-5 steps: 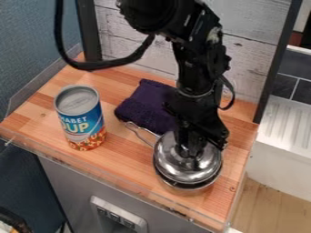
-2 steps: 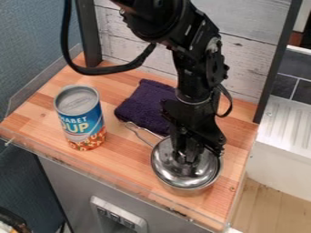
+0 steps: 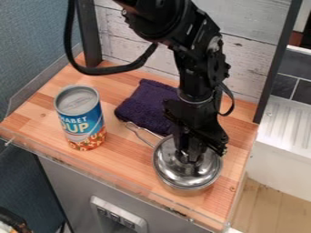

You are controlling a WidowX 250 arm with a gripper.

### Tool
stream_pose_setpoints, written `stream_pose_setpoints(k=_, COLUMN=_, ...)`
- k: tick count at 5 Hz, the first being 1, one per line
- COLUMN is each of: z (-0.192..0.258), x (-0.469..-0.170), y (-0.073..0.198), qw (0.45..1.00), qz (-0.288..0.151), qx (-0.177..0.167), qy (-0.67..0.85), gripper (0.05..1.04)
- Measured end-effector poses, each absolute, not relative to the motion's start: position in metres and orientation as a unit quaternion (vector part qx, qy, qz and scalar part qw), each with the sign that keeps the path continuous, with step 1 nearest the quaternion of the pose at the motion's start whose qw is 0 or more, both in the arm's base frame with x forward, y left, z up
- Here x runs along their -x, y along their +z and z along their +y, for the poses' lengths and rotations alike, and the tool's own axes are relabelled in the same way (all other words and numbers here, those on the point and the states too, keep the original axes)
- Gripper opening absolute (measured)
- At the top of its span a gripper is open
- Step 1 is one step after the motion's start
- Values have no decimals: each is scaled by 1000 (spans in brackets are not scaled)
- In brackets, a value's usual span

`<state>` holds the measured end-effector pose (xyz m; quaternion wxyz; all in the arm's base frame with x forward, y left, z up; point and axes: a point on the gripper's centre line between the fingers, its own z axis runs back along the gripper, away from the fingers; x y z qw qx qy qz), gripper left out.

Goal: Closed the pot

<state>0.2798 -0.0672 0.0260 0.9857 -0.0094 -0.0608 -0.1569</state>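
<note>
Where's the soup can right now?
In the camera view, the blue-and-white soup can with orange at its base stands upright on the left side of the wooden counter, left of the folded dark purple cloth.

A lane of bare wood is running between the soup can (image 3: 81,118) and the saucepan (image 3: 187,182), with the wire handle (image 3: 141,135) narrowing its rear part. The can is standing upright, blocking low travel on the left. Behind the handle, the folded purple cloth (image 3: 146,107) is occupying the counter (image 3: 130,170). A narrower wood strip is extending right of the saucepan. The arm (image 3: 197,77) and gripper (image 3: 191,157) are obstructing access from above and behind the saucepan. The cable (image 3: 112,70) is hanging across the rear-left airspace. The plank backboard (image 3: 137,34) is limiting rearward passage; the black posts (image 3: 89,36) are bounding it on both sides.
</note>
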Motion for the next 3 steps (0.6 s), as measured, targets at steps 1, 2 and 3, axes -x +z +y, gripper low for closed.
stream_pose_setpoints(k=1, z=-66, x=-276, y=29, qw=986, qz=-60, qx=5, qy=-157, gripper=616)
stream_pose_setpoints(k=2, z=-65, x=-277, y=66, qw=980, qz=-107, qx=-11, qy=-169, gripper=912)
stream_pose_setpoints(k=3, z=-63, x=-273, y=74, qw=980, qz=-105, qx=-13, qy=-169, gripper=1014)
